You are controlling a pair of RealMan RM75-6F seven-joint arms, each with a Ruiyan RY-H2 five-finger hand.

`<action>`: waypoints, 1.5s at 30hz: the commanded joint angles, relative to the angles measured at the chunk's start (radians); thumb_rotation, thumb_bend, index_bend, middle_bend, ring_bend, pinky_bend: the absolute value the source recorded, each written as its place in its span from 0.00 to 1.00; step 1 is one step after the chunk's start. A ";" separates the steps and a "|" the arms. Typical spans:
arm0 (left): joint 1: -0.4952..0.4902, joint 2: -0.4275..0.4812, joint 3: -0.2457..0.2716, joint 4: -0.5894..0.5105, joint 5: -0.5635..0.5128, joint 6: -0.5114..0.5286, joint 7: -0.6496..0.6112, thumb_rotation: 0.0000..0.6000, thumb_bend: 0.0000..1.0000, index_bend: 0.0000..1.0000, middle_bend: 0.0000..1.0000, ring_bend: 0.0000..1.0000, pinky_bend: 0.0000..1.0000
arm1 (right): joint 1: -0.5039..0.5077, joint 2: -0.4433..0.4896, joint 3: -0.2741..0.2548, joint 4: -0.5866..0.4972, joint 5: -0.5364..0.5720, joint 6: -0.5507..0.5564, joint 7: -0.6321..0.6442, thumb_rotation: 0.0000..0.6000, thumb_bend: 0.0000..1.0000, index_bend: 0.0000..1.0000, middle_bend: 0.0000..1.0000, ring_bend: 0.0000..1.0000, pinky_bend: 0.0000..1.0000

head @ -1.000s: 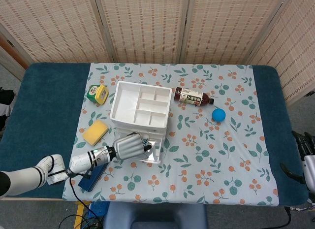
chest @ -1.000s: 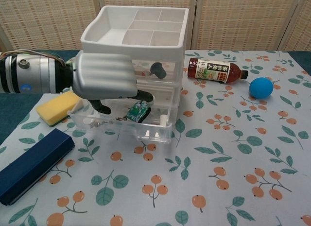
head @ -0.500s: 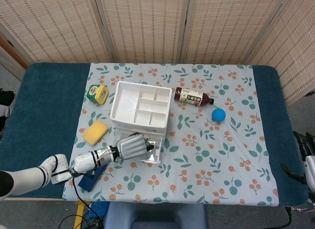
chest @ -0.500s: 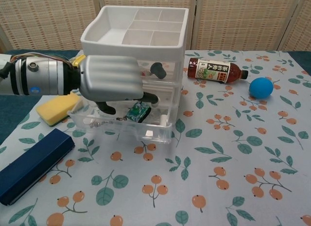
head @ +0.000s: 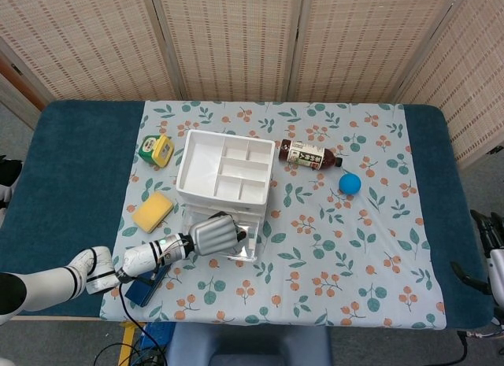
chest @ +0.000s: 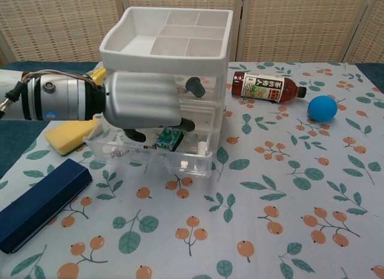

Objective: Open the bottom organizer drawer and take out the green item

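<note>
Left hand [chest: 142, 102] — silver-backed, with dark fingers — reaches palm-down into the pulled-out clear plastic bottom drawer [chest: 180, 162] of the white plastic organizer [head: 224, 171]. Its fingers [chest: 183, 124] curl downward over the drawer interior, close above the small green item [chest: 170, 137]; whether they touch or grip it cannot be told from either view. The forearm extends from the tabletop's near-left corner, roughly level, passing over the dark blue flat box. The green item lies inside the open drawer, near its middle, beside a thin metal chain [chest: 123, 150]. Right hand [head: 490, 228] shows only partly at the tabletop's right edge — its state cannot be determined. A dark blue flat box [chest: 41, 203] lies at the near-left of the floral cloth [chest: 288, 189].
</note>
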 commanded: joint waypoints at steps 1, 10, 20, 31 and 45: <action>0.000 -0.005 -0.003 0.006 -0.002 -0.004 0.004 1.00 0.14 0.36 0.96 1.00 1.00 | -0.001 0.000 0.000 0.000 0.001 0.000 0.000 1.00 0.23 0.01 0.11 0.07 0.15; 0.001 -0.010 -0.003 0.014 -0.003 -0.011 -0.002 1.00 0.14 0.43 0.96 1.00 1.00 | 0.001 0.000 0.002 -0.002 0.002 -0.002 -0.002 1.00 0.23 0.01 0.11 0.07 0.15; 0.002 -0.021 0.005 0.028 0.011 0.002 -0.038 1.00 0.14 0.51 0.96 1.00 1.00 | -0.001 0.001 0.003 -0.008 0.002 0.001 -0.009 1.00 0.23 0.01 0.11 0.07 0.15; 0.019 0.002 -0.005 0.012 0.000 0.035 -0.067 1.00 0.14 0.54 0.96 1.00 1.00 | -0.001 0.002 0.004 -0.009 -0.002 0.004 -0.009 1.00 0.23 0.01 0.11 0.07 0.15; 0.027 0.000 -0.001 0.001 -0.003 0.026 -0.086 1.00 0.14 0.60 0.96 1.00 1.00 | -0.003 0.002 0.004 -0.011 -0.004 0.010 -0.011 1.00 0.23 0.01 0.11 0.07 0.15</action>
